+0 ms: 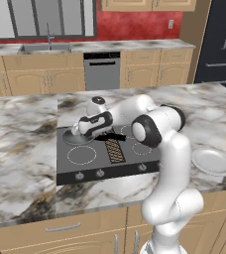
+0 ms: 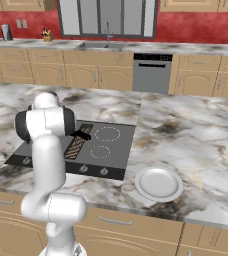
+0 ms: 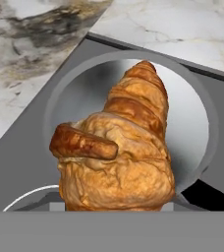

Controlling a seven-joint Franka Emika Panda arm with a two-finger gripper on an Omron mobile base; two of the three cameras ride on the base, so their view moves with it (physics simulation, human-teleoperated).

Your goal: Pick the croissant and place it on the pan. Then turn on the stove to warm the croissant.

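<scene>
The croissant point(image 3: 128, 142), brown-orange and lumpy, looms close in the hand view and hides the fingertips. Behind it lies the round silver-grey pan point(image 3: 195, 115) with its black handle point(image 3: 205, 194) at the lower right. In the left base view my gripper point(image 1: 79, 130) hangs just over the pan point(image 1: 70, 139), which sits on the back left burner of the dark stove point(image 1: 135, 155). The jaws stand partly apart, shut on the croissant, which hangs above the pan's floor.
Small round knobs point(image 1: 100, 172) line the stove's front edge. A brown grille strip point(image 1: 115, 150) runs down the cooktop's middle. A round white plate point(image 1: 213, 161) rests on the marble counter right of the stove, near the front edge. My own arm arches over the cooktop's right side.
</scene>
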